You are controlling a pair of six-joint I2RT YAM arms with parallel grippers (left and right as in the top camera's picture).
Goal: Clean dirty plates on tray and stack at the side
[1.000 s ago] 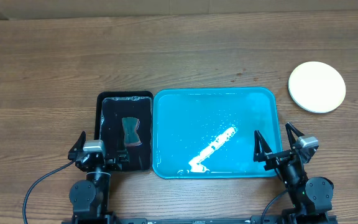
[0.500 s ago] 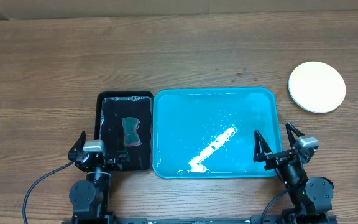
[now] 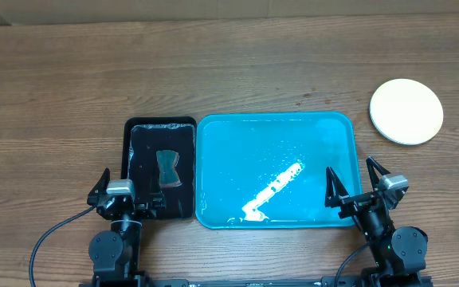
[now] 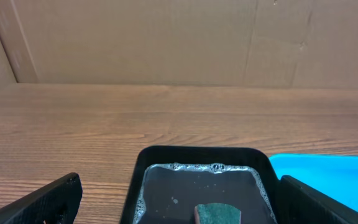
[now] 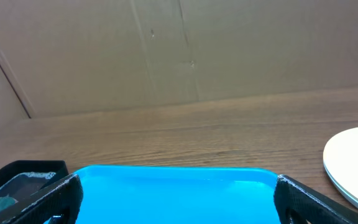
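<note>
The right gripper (image 3: 350, 167), jaws spread wide and empty, sits at the near right corner of the turquoise tray (image 3: 229, 155). A pale plate (image 3: 406, 112) lies on the table (image 3: 213, 64), off the tray, well apart beyond the gripper and to its right. The left gripper (image 3: 126, 194), likewise spread, sits at the black tray (image 3: 142, 135), which holds a sponge (image 3: 168, 167) in soapy water

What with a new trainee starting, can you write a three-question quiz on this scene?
1. True or false: the pale plate lies on the turquoise tray.
2. Where is the sponge? A) in the black tray B) in the turquoise tray C) on the bare table
3. Fill in: the left claw and right claw both stand ____.
Key: 1 false; 2 A; 3 open.
</note>
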